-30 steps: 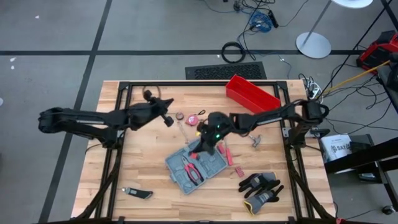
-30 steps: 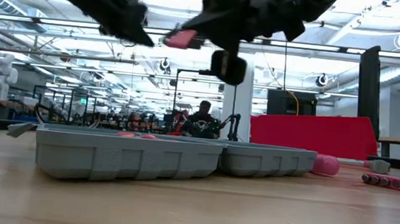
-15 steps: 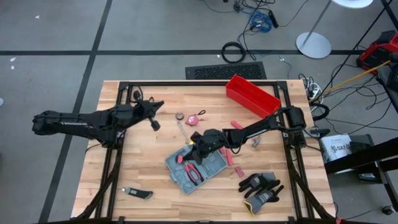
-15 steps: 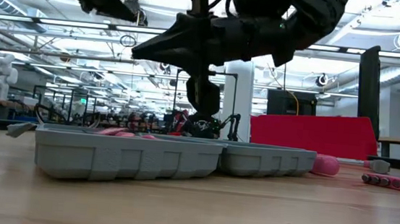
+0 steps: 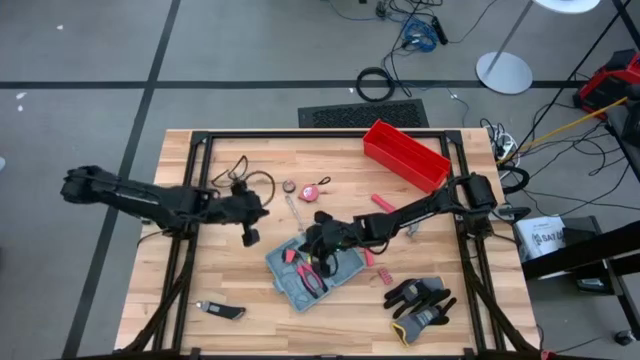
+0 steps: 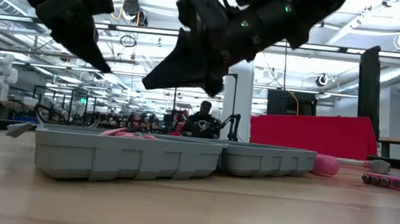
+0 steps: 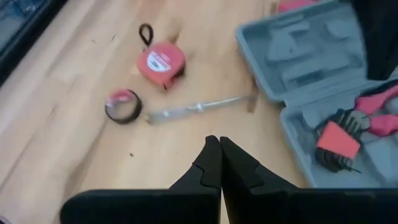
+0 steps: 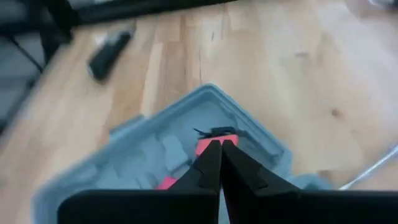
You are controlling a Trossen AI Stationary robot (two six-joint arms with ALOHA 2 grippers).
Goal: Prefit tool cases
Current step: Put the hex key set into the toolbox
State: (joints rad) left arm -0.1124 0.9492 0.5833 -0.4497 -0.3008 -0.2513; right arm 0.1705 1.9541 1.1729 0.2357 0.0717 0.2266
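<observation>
My right claw (image 5: 312, 243) hangs pinched together and empty, arm stretched low across the bench (image 5: 230, 290), just above the open tool case (image 5: 318, 268). My left claw (image 5: 250, 237), also closed, hovers beside the case.

Red bin (image 5: 405, 153) at counter's (image 5: 240, 290) far edge; black gloves (image 5: 418, 303) near corner; tape measure (image 7: 161, 63) beside tape roll (image 7: 122, 106).

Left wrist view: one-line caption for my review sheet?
Shut left gripper above the wooden table, facing tape measure and open tool case.
</observation>
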